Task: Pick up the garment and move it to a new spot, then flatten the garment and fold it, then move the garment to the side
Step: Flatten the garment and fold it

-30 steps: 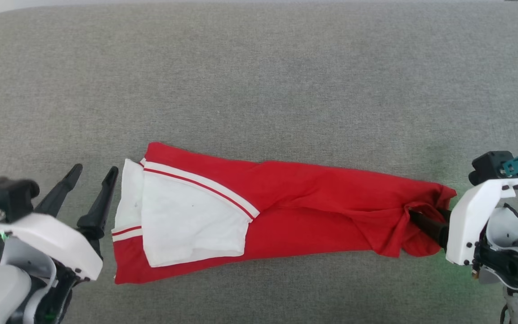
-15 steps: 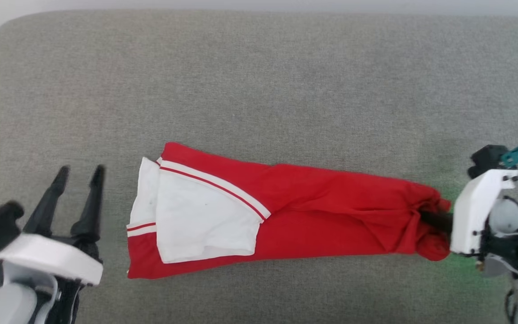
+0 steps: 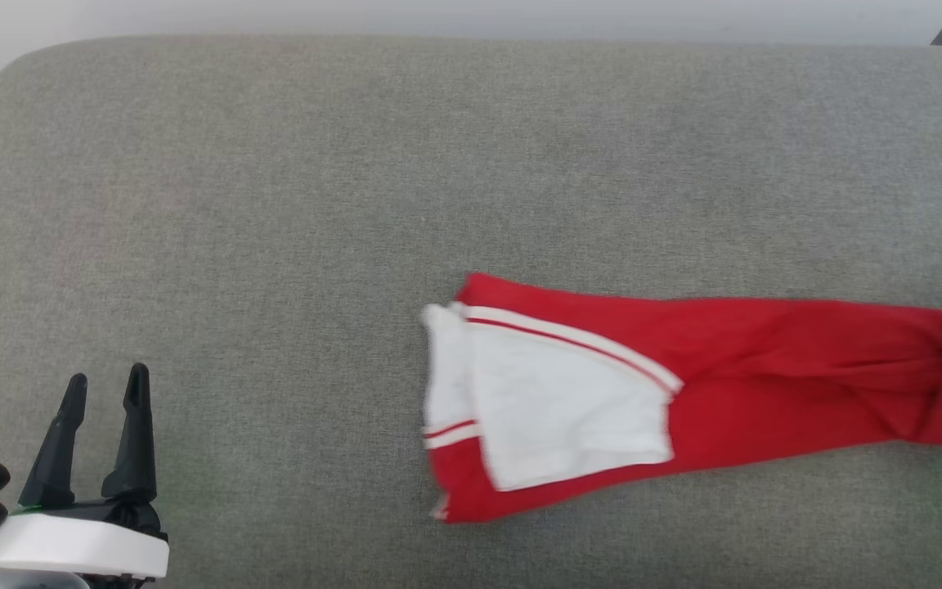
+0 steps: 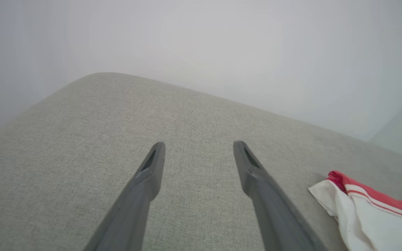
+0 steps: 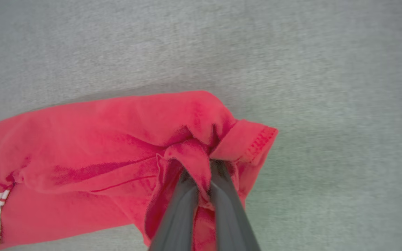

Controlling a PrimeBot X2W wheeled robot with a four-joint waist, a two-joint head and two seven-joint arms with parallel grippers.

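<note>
We see the garment (image 3: 765,368) lying as a long red strip at the lower right of the head view, on the grey cushion (image 3: 316,164). At its right end our right gripper (image 5: 202,170) is clamped on bunched hem cloth — fingers nearly together. At lower left, our left gripper (image 3: 107,376) points up-frame over bare cushion, fingers apart — well clear of it.
</note>
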